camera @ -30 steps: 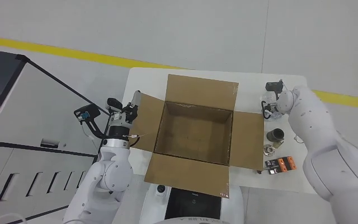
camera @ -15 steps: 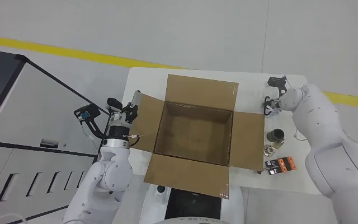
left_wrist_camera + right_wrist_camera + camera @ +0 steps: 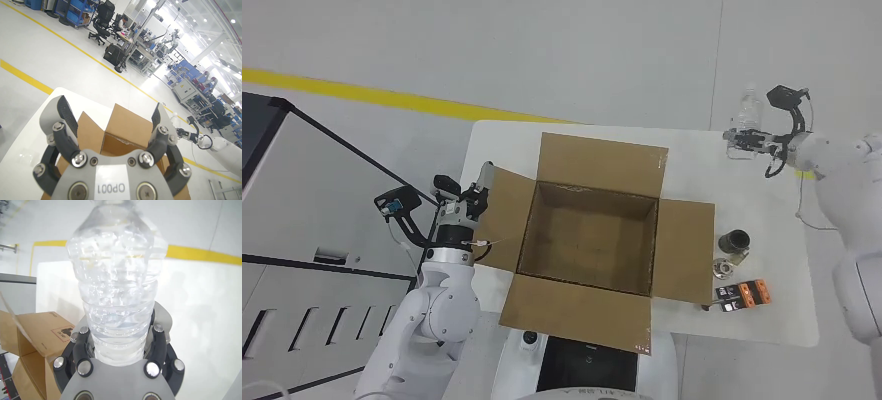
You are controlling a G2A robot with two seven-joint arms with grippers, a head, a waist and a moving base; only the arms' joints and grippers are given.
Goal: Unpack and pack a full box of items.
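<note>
Clear water bottle (image 3: 115, 291) clamped between the fingers (image 3: 83, 336) of the right gripper (image 3: 120, 336); grip sitting low on the ribbed body, neck pointing out past the fingertips; water sloshing inside, so probably heavy-ish and slippery. Guessing the low grip is meant to leave the upper part free for lowering into a box. Squeezed snug, no gap showing on either side of the plastic. From the top view, held up off the table (image 3: 772, 200) out by its far right corner, well apart from everything else.

Open cardboard box (image 3: 592, 160) off to one side of those fingers, all four flaps folded out flat, bare cardboard floor showing; looks like the packing half of the job, bottle as first thing in, though hard to be sure.

Left gripper (image 3: 110, 113) with fingers spread wide, holding nothing, parked just beside the box's near side flap; box corner framed right between the two pads, beyond the fingertips. Probably waiting there to steady the box or pin that flap; just a guess.

Rest of the gear lined up on the table beside the box's opposite flap: dark cylinder (image 3: 734, 241), small metal bit (image 3: 723, 266), black-and-orange pack (image 3: 742, 293); all close together, near the right arm's side, likely staged for going in next.

Main worry: bottle slipping or swinging on the way over the flap.
</note>
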